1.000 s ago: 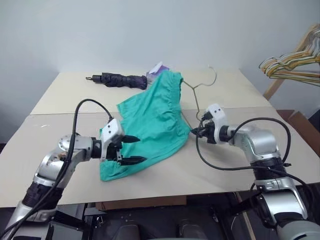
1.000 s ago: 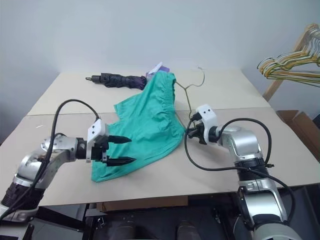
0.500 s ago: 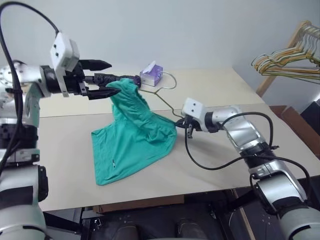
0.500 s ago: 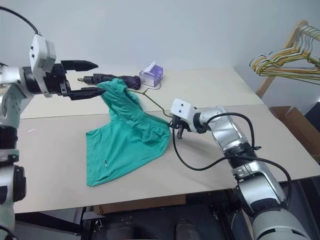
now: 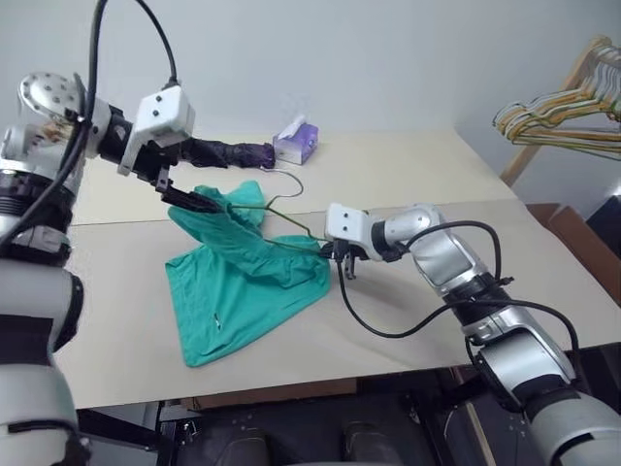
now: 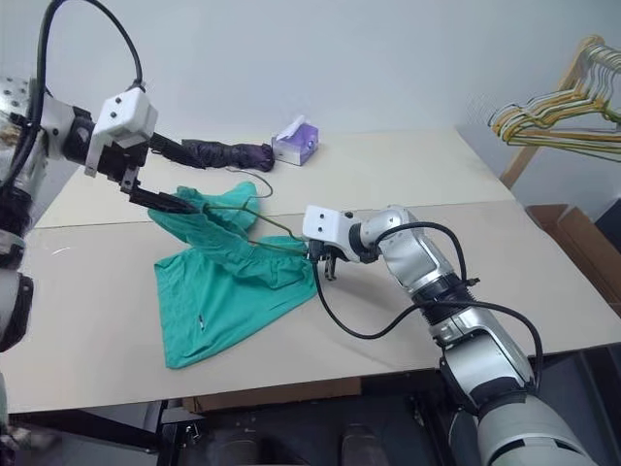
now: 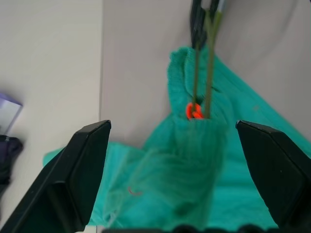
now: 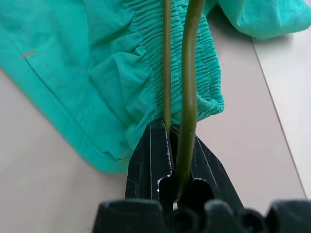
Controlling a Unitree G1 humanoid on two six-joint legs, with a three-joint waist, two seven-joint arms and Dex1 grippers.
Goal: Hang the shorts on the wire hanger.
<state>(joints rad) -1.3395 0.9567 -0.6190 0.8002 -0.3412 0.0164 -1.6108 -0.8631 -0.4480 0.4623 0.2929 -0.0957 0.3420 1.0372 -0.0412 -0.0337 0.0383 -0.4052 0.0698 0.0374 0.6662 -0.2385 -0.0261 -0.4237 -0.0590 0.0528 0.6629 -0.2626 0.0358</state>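
Observation:
The teal shorts (image 5: 243, 282) lie on the table, their upper end bunched and raised off the top. The thin wire hanger (image 6: 281, 231) runs into that raised cloth, and its small hook (image 5: 288, 182) pokes out behind. My right gripper (image 5: 342, 254) is shut on the hanger's two wire strands (image 8: 187, 73) at the shorts' right edge. My left gripper (image 7: 172, 131) hangs open above the raised end, the cloth between its wide-spread fingers (image 5: 194, 200). The lower finger touches the lifted edge.
A dark folded umbrella (image 5: 228, 151) and a purple tissue box (image 5: 295, 146) lie at the back of the beige table (image 5: 437, 175). A wooden rack with a bunch of coloured hangers (image 5: 558, 107) stands at the right, with a cardboard box (image 6: 572, 228) below it.
My left gripper rose from the shorts' front hem to their upper end, still open. My right gripper carried the hanger leftward, and its wire went deeper into the cloth.

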